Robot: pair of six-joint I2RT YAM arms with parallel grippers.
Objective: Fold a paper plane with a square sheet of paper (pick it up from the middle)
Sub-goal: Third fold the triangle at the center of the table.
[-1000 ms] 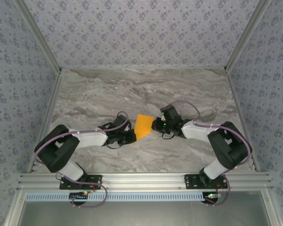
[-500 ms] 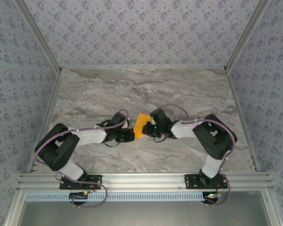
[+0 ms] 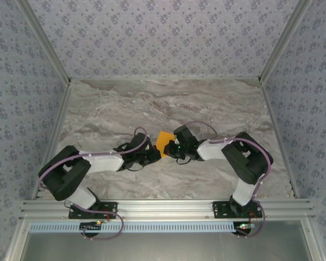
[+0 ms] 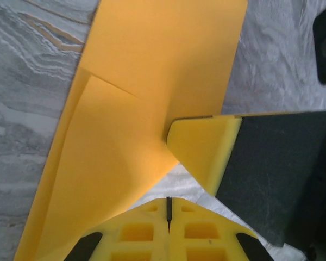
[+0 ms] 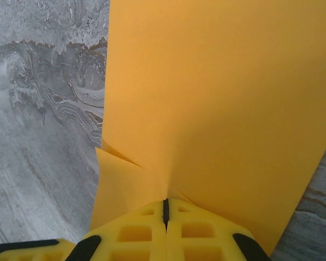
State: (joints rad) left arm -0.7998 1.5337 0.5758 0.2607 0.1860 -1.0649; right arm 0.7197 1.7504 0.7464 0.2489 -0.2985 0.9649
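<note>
The square sheet of paper [image 3: 164,139] is bright orange and partly folded, and it lies on the marble table [image 3: 152,103] between the two grippers. My right gripper [image 3: 170,148] is shut on its lower edge; in the right wrist view the paper [image 5: 217,98] creases down into the closed jaws [image 5: 165,204]. In the left wrist view the paper [image 4: 152,81] shows a folded flap at its left, and the right gripper's fingertip [image 4: 201,152] pinches its edge. My left gripper [image 4: 168,202] is shut just below the paper, with bare table showing at its tips.
Patterned walls enclose the table on three sides. Both arms are bent inward, their wrists almost touching at the table's centre. An aluminium rail [image 3: 163,206] runs along the near edge.
The right gripper has moved left and stayed closed. The left gripper has shifted slightly right. The paper shows smaller from above, squeezed between the two wrists.
</note>
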